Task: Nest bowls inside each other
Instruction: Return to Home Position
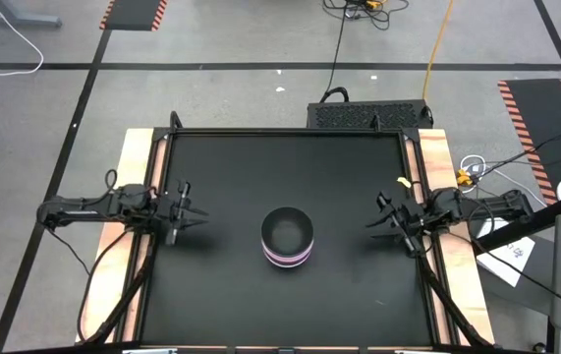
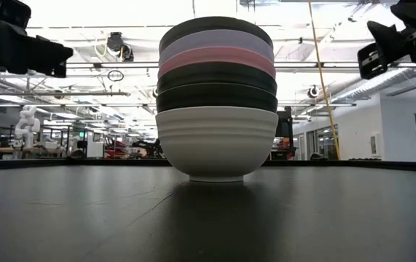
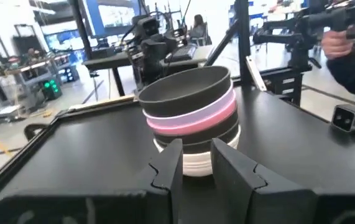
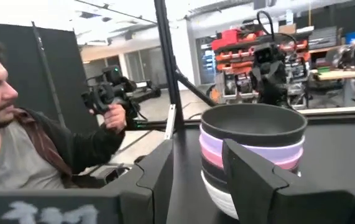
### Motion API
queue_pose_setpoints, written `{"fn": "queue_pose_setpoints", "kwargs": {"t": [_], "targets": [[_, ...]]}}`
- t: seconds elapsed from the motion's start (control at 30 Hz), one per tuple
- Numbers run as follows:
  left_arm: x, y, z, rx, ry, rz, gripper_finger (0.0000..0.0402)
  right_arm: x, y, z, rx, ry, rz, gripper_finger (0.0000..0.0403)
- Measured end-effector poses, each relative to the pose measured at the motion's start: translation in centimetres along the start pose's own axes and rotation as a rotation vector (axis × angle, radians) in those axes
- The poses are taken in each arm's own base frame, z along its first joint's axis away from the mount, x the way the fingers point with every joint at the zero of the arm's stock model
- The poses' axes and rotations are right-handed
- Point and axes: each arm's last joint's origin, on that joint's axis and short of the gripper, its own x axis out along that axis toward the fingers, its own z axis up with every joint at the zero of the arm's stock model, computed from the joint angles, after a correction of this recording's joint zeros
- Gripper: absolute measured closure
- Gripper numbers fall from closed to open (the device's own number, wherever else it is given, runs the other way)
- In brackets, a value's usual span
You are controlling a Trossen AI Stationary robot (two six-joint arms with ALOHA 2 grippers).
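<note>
Bowls: all six are nested into one stack point(image 1: 288, 238), sitting upright pretty much dead centre on the counter point(image 1: 260, 167).
Order: from the low view we count the white bowl point(image 2: 216, 142) at the bottom, two black bowls point(image 2: 216, 98), then the pink bowl point(image 2: 216, 61), the lavender bowl point(image 2: 216, 44), and the top black bowl point(image 2: 216, 25).
Left gripper point(image 1: 201, 216): hovers by the counter's left edge, well apart from the stack and pointing at it. Its fingers have a narrow gap and are holding nothing.
Right gripper point(image 1: 370, 223): same deal at the right edge, with the fingers a bit wider and empty.
In the way: in each wrist view that arm's own fingers cover part of the stack's lower bowls.
Around: a person point(image 4: 22, 149) sits off the counter gripping a dark handle point(image 4: 106, 96). A black box point(image 1: 368, 114) is just behind the far edge, cables point(image 1: 359, 10) run across the floor, and papers point(image 1: 511, 258) lie off to the right.
</note>
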Motion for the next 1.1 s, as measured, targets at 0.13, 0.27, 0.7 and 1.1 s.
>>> {"fn": "queue_pose_setpoints", "kwargs": {"t": [0.13, 0.27, 0.7, 1.1], "targets": [[0.2, -0.1, -0.2, 0.006, -0.038, -0.009, 0.0314, 0.1, 0.3, -0.1, 0.009, 0.013, 0.027, 0.0275], [0.4, -0.1, -0.7, -0.023, -0.045, -0.01, 0.0314, 0.1, 0.4, -0.2, 0.015, 0.019, 0.045, 0.0275], [0.5, -0.1, -0.8, -0.039, -0.073, -0.014, 0.0314, 0.1, 0.4, -0.7, -0.001, 0.074, 0.042, 0.0275], [0.5, 0.4, -1.1, -0.088, -0.021, 0.17, 0.0314, 0.1, 0.4, -0.8, -0.012, 0.081, 0.041, 0.0275]]}}
